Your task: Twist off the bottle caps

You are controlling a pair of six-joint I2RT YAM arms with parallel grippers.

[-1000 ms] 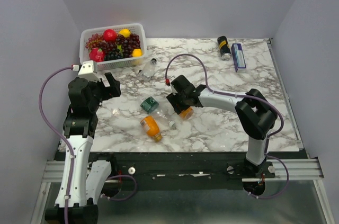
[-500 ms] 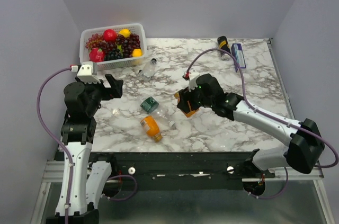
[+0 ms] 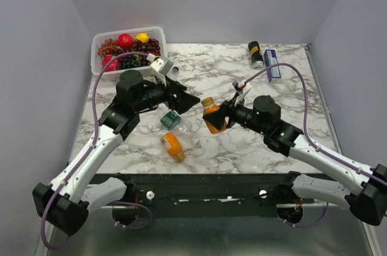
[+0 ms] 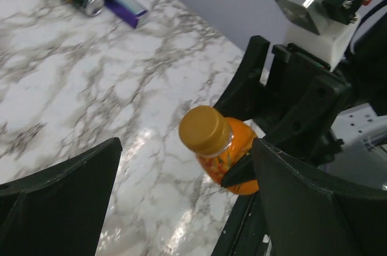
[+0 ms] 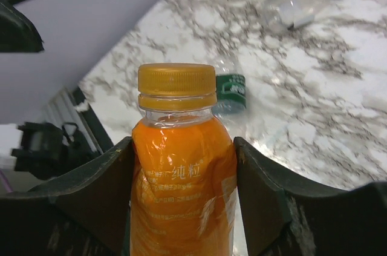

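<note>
- While the right gripper (image 3: 218,120) squeezes the orange bottle (image 5: 181,171) by its body, it holds it up in the middle of the top view.
- Its orange cap (image 4: 204,129) sticks out, leaning up and left.
- Just left of the cap waits the left gripper (image 3: 192,101), wide open, not touching, so I think it should do the twisting.

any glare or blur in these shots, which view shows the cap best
Left wrist: glare patch on the table beside the orange cap, cap sharp. Right wrist: cap and juice bottle crisp, clear bottle behind blurred. Top: even light, cap small.
</note>
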